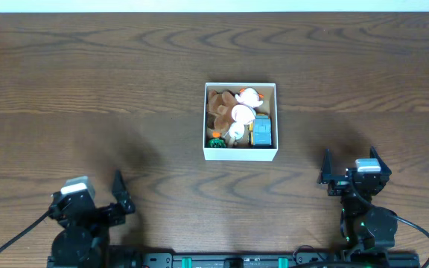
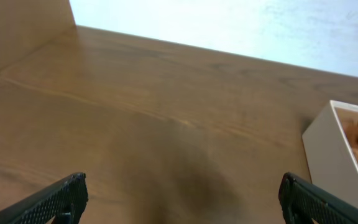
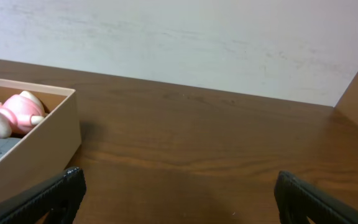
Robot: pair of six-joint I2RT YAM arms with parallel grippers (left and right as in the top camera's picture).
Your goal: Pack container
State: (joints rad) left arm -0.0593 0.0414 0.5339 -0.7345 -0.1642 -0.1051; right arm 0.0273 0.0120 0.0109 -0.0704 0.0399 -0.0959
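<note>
The container point(image 1: 240, 154), a small square white-walled cardboard box, stands at the table's middle and holds several toys: a brown plush point(image 1: 219, 106), a white and orange toy point(image 1: 246, 104), a blue-grey toy point(image 1: 262, 131) and a small green one point(image 1: 215, 141). Its corner shows at the right of the left wrist view point(image 2: 331, 155) and at the left of the right wrist view point(image 3: 36, 146). My left gripper point(image 1: 121, 195) is open and empty near the front left, its fingers spread wide in the left wrist view point(image 2: 182, 199). My right gripper point(image 1: 328, 170) is open and empty at the front right point(image 3: 176, 196).
The dark wooden table point(image 1: 95, 89) runs to a white wall at the back. Both arm bases sit at the table's front edge.
</note>
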